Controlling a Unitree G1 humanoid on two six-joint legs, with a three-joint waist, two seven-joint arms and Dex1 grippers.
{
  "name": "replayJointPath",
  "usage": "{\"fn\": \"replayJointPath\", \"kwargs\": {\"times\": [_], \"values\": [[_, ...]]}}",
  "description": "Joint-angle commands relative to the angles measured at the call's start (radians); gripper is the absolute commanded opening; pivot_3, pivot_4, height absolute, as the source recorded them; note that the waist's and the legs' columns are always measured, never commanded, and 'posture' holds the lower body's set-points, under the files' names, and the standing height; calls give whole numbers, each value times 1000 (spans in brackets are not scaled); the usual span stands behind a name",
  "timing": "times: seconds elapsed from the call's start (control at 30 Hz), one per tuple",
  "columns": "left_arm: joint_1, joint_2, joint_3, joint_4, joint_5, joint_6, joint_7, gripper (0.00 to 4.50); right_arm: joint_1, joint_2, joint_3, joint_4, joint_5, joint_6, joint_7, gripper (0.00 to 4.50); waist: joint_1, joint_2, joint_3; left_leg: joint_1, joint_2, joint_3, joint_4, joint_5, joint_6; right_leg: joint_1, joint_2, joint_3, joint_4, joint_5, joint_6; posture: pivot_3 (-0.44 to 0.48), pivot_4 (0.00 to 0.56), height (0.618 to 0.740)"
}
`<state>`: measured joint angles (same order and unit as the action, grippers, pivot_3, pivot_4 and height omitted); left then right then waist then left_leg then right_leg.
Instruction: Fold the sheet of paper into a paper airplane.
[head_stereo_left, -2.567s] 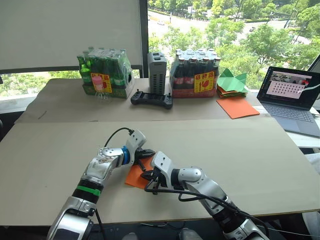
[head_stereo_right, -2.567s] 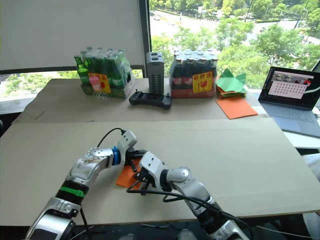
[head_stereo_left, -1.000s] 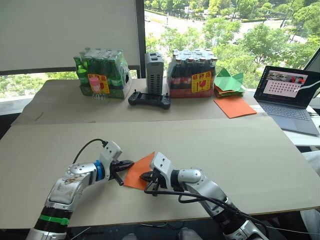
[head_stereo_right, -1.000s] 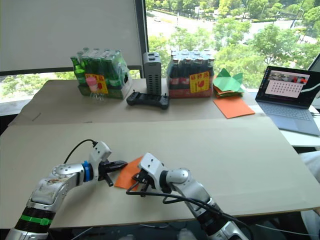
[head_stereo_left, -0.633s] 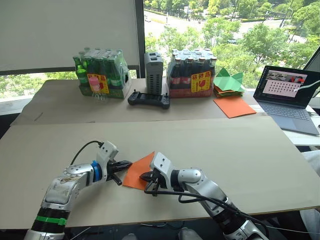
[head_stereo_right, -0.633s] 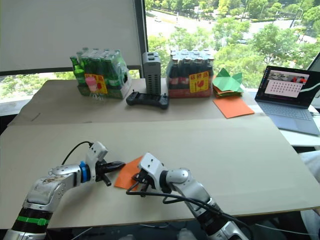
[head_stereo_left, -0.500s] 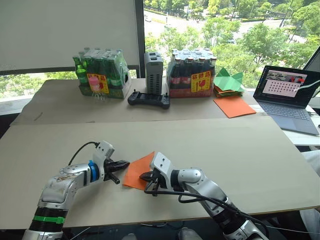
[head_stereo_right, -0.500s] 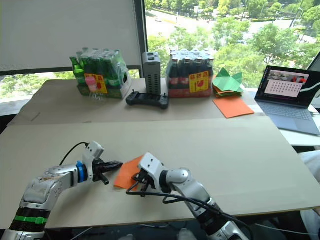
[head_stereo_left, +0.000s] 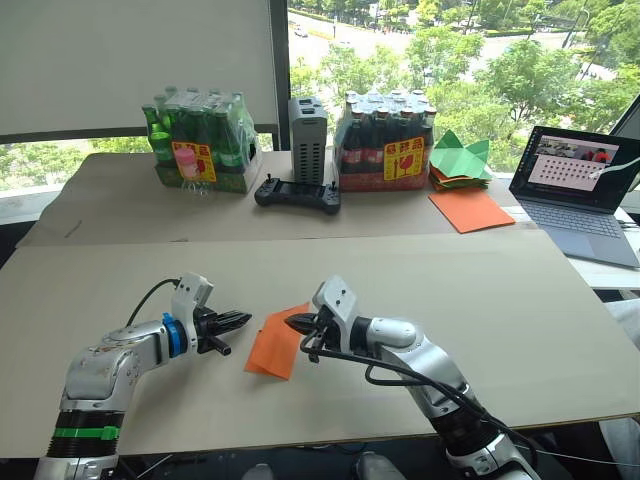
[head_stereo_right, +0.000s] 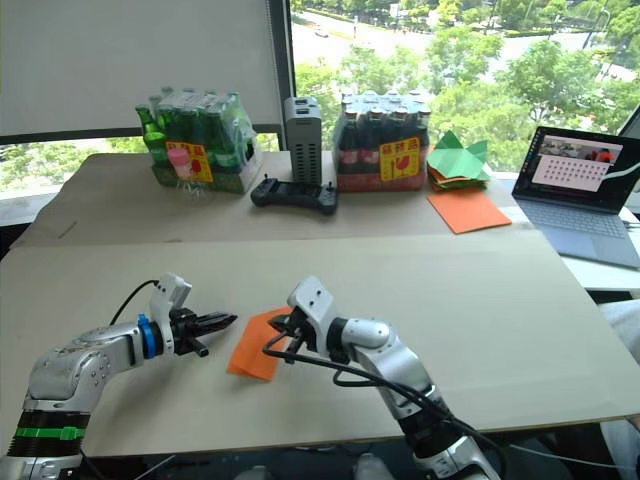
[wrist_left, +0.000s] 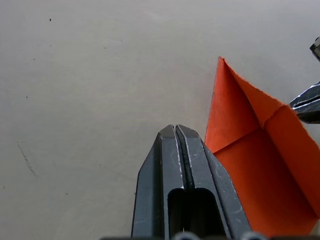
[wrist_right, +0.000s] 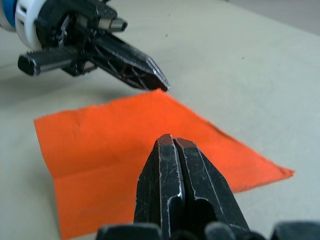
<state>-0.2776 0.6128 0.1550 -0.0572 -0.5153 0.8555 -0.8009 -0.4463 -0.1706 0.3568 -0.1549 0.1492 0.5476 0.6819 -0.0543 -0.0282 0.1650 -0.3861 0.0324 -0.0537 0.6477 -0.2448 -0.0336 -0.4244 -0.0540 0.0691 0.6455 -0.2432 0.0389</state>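
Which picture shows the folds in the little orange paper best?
The left wrist view: the sheet of paper looms close, its creases and raised pointed flap plain. The right wrist view shows one crease, partly behind the right gripper. The eye views show it small on the table.

Daylit scene, sharp head views.
We note sun through the window (head_stereo_left: 450, 50) behind the table (head_stereo_left: 560, 330); soft shadows; wrist views blur up close.
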Motion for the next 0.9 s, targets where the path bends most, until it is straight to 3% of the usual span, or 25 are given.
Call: {"fn": "replayJointPath", "kwargs": {"times": [0.03, 0.3, 0.4, 0.5, 0.9], "values": [[-27, 24, 22, 3, -26, 3, -19, 43, -19, 9, -40, -73, 40, 8, -12, 0, 1, 0, 0, 0, 0, 0, 0, 0, 0, 0, 0, 0, 0, 0, 0, 0, 150, 740], [-73, 50, 35, 3, -113, 57, -91, 43, -11, -41, -71, -103, 52, 22, -14, 0, 7, 0, 0, 0, -1, 0, 0, 0, 0, 0, 0, 0, 0, 0, 0, 0, 150, 740], [-87, 70, 24, 5, -137, 78, -125, 683, 2, -62, -75, -94, 46, 16, -15, 0, 8, 0, 0, -1, -1, 1, 0, 0, 0, 0, -1, 0, -1, 0, 0, 0, 150, 740], [-100, 99, -4, 12, -131, 76, -155, 1811, 18, -86, -81, -98, 45, 16, -15, 0, 6, 0, 0, 0, 0, 1, 0, 0, 0, 0, 0, 0, 0, 0, 0, 0, 150, 740], [-217, 151, -128, 131, -116, 81, -331, 1811, 55, -131, -96, -119, 47, 28, -27, 0, 8, 0, 0, -1, -1, 1, 1, 0, 0, 0, 0, 0, 0, 0, 0, 0, 150, 740]]}}
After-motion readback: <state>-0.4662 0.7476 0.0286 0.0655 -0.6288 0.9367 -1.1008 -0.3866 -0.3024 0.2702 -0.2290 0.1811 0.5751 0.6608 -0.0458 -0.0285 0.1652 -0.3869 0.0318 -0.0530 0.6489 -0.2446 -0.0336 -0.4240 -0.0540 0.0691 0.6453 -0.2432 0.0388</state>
